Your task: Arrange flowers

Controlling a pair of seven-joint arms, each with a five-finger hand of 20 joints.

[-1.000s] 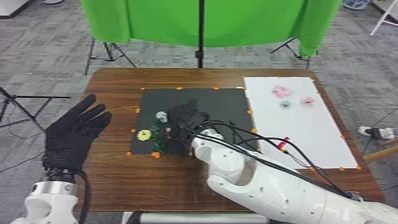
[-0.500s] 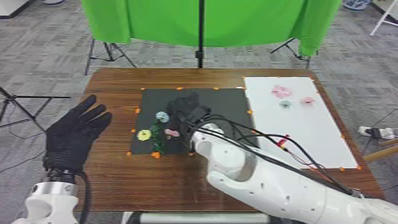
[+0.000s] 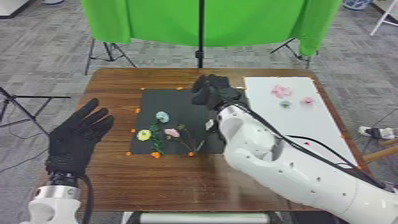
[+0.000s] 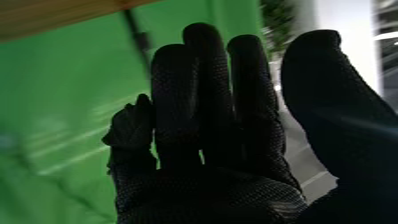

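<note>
Our right hand (image 3: 211, 92) had moved away from the arranged blooms to the far right part of the black mat (image 3: 181, 107), leaving the pink flower (image 3: 171, 133) in plainer sight. We had its fingers almost straight and the thumb well apart, with nothing held. Our left hand (image 3: 71, 142) was open and empty over the left side of the bench (image 3: 178, 182).

On the mat's left part lay the blue flower (image 3: 162, 116), with the yellow flower (image 3: 144, 135) nearer and the pink one to its right. Loose pink blooms (image 3: 281, 91) and a small teal bloom (image 3: 285, 104) lay on the far part of the white board (image 3: 311, 122).

We judged that the next step was fetching one of those. It called for lifting the wrist and cables clear of the stems, coming down over a single bloom, and pinching lightly at its base, since the petals looked easily crushed or dragged.
</note>
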